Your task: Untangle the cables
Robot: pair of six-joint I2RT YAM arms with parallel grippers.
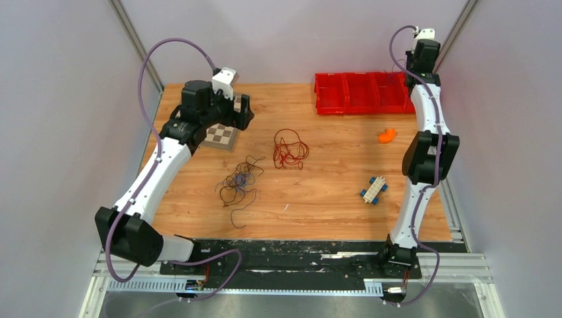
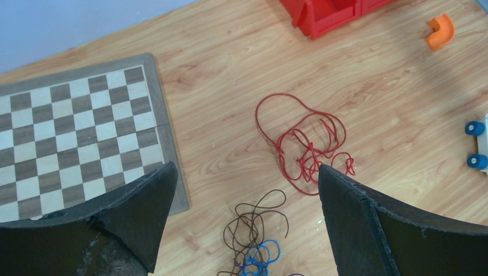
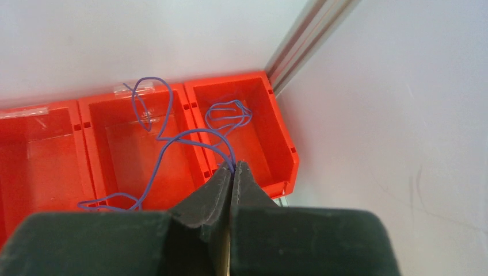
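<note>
A blue-purple cable runs out from the tips of the right gripper, whose fingers are pressed together on the wire. It loops over the red bins at the upper right of the overhead view. One coil lies in the rightmost compartment, an arc rises over the middle one, and a strand trails toward the lower left of the wrist view.

The red cable lies in a loose squiggle near the centre of the table, apart from the brown and blue bundle lower and to its left (those two colours are wound together).

The left gripper hangs above the table at upper left with its fingers spread wide, holding nothing. In its wrist view the red cable shows between them, down on the wood. A chessboard lies just beneath that gripper. At the right of the overhead view sit an orange piece and a toy car with blue wheels — well apart from the cables.
</note>
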